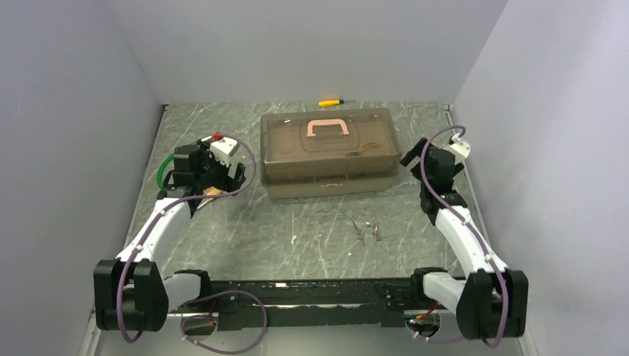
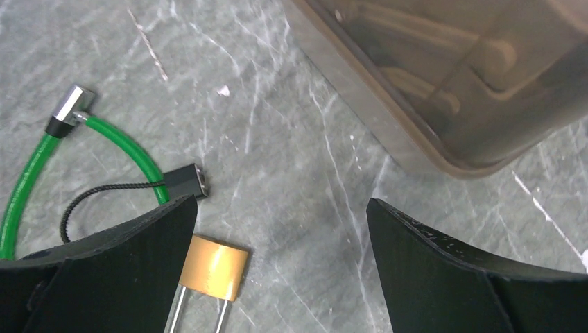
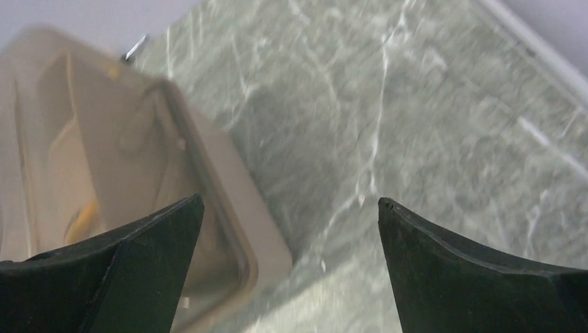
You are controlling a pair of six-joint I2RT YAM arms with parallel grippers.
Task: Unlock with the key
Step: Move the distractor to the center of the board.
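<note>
Found left gripper (image 2: 281, 208) spread wide and empty, low over grey-green veined tabletop (image 1: 297, 237). Logged brass padlock (image 2: 213, 267) just beside one finger, not gripped: smooth rounded brass body, two thin silver shackle legs running out of frame. Noted glossy green coated cable (image 2: 29, 182) looping near it, faceted silver end, thin black cord alongside. Found right gripper (image 3: 290, 208) equally wide open, holding nothing, by the end of a translucent brown plastic case (image 1: 326, 152) with pink handle. Spotted the key (image 1: 360, 231) in a tiny silver bunch, flat on the table in front of the case, between the arms, well apart from both grippers and padlock. Judged opening step: nothing picked up yet. Reckoned next move calls for a fine pinch on thin flat metal against a hard slab, padlock steadied.
</note>
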